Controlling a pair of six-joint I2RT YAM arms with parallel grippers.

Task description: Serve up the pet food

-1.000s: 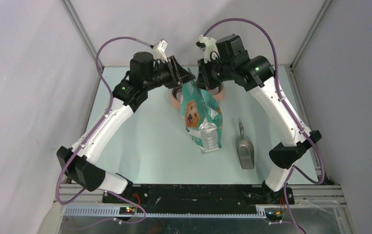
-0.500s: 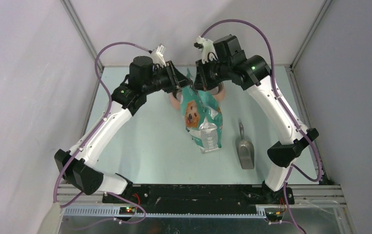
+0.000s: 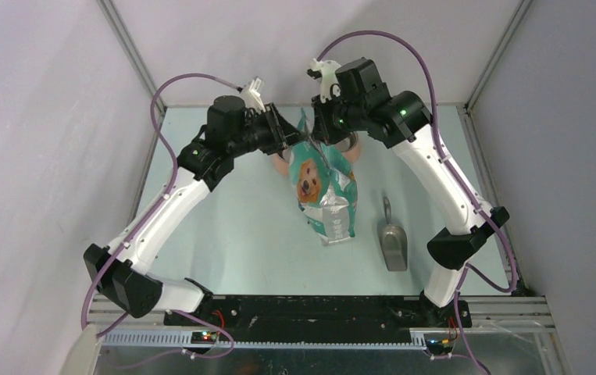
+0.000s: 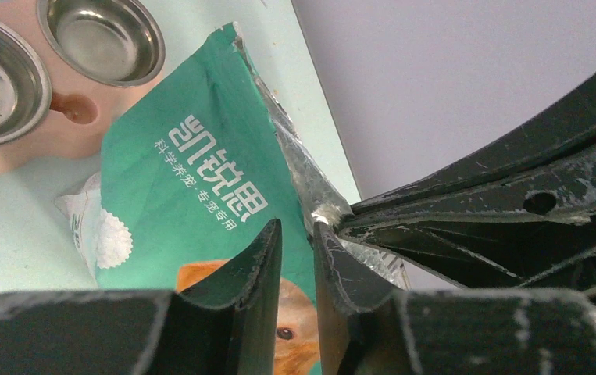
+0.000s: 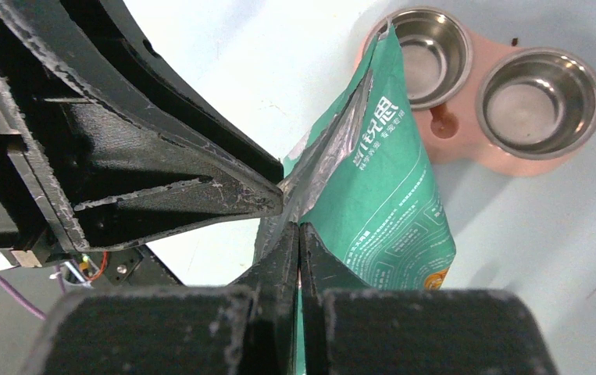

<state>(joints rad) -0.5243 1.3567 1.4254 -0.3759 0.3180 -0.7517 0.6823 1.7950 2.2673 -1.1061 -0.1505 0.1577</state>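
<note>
The teal-green foil bag [image 3: 326, 187] with a golden dog stands tilted mid-table; it also shows in the left wrist view [image 4: 193, 180] and the right wrist view [image 5: 388, 195]. My right gripper [image 3: 319, 141] [image 5: 300, 226] is shut on the bag's silvery top edge. My left gripper [image 3: 293, 141] [image 4: 296, 226] is at the same top edge, its jaws a narrow gap apart, with one fingertip [image 4: 322, 234] touching the foil. No kibble shows; it is hidden inside the bag.
A pink double feeder [image 3: 280, 162] with two empty steel bowls [image 5: 427, 55] [image 5: 540, 101] lies just behind the bag. A grey metal scoop [image 3: 392, 238] lies on the table to the bag's right. Walls close in at the back and sides.
Both grippers have barely moved at the bag's top, and the bag's upper corner now stands up between them. The scoop and feeder have not moved.
</note>
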